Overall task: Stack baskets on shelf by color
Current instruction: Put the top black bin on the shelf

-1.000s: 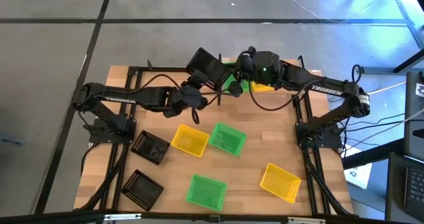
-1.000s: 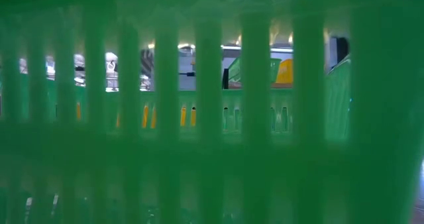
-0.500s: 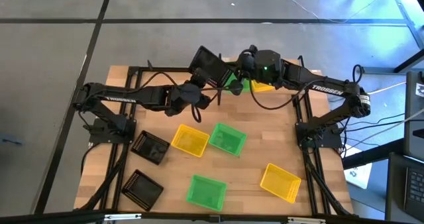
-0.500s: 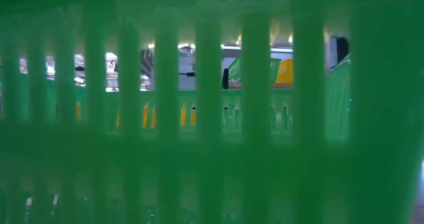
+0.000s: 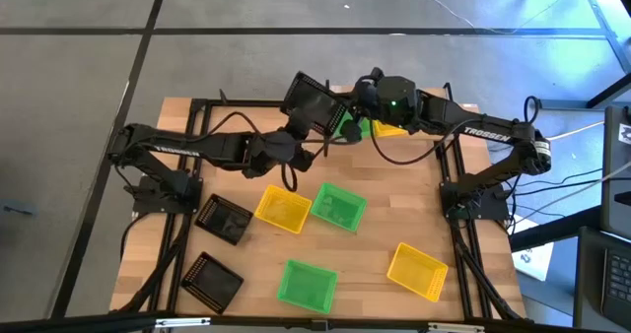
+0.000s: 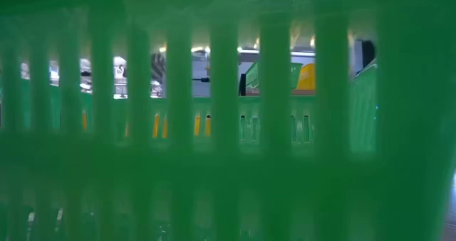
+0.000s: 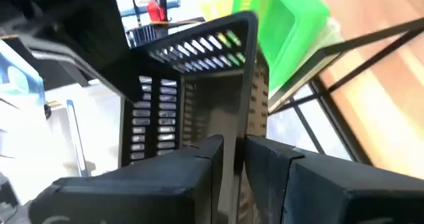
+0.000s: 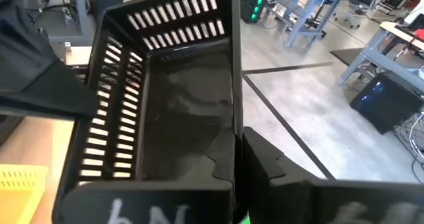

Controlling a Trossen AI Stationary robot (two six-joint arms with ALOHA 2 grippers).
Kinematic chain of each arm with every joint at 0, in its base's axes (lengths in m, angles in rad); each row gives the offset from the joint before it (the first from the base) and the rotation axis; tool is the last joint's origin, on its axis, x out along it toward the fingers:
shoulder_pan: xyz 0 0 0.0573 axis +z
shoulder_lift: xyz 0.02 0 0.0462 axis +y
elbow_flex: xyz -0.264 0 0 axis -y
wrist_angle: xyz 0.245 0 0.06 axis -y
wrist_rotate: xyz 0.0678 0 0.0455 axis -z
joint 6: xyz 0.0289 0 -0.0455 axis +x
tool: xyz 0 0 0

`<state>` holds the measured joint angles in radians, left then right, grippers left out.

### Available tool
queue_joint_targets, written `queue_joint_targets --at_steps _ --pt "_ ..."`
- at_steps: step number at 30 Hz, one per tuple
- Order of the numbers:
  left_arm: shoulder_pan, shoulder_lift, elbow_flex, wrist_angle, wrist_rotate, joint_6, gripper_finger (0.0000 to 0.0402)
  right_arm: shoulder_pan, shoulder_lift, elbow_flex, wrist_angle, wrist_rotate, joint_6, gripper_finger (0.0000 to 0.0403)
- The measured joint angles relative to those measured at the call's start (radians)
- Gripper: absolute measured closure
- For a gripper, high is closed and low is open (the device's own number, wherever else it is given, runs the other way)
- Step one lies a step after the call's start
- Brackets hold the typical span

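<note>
**Hands share one black basket at shelf, most sorting left**

Right hand [image 8: 235, 159] pinches black basket [image 5: 314, 100] wall, tilted over the shelf [image 5: 446, 111]. Left hand [image 7: 233, 151] straddles its rim, fingers slightly apart. Just beyond: green [image 5: 347, 128] and yellow [image 5: 389, 128] baskets shelved. On desk [image 5: 473, 303] below: 2 black, 2 yellow, 2 green loose.

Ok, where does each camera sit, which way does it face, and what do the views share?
High: overhead, looking down on the table at a slant; both arms show.
Low: at tabletop height, facing across; a green basket up close blocks nearly everything; no arm shows.
Left wrist: on the left arm, looking past the left pincer at the black basket.
Right wrist: on the right arm, looking past the right pincer, clamped on that basket's wall.
Shared: both wrist views and the high view show the black basket.
</note>
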<state>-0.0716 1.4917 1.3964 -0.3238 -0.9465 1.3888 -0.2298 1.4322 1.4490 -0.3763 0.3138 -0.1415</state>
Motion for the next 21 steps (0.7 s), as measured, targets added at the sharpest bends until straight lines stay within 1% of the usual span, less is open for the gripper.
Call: queue_joint_targets --at_steps 4,10,15,17,21 --pt "-0.015 0.0 0.0 0.0 0.003 -0.03 0.0347 0.0 0.0 0.0 0.002 0.004 -0.021 0.0399" --pt "-0.046 0.0 0.0 0.002 0.004 -0.128 0.0347 0.0 0.002 -0.001 0.006 0.103 -0.054 0.0401" --pt "-0.088 0.0 0.0 -0.002 -0.004 -0.161 0.0347 0.0 0.0 -0.001 -0.001 0.17 -0.073 0.0401" --pt "-0.105 0.0 0.0 -0.001 -0.014 -0.198 0.0347 0.0 -0.005 0.012 -0.048 0.204 -0.054 0.0401" --pt "-0.123 0.0 0.0 -0.002 -0.06 -0.334 0.0347 -0.001 -0.037 0.091 -0.201 0.267 0.02 0.0402"
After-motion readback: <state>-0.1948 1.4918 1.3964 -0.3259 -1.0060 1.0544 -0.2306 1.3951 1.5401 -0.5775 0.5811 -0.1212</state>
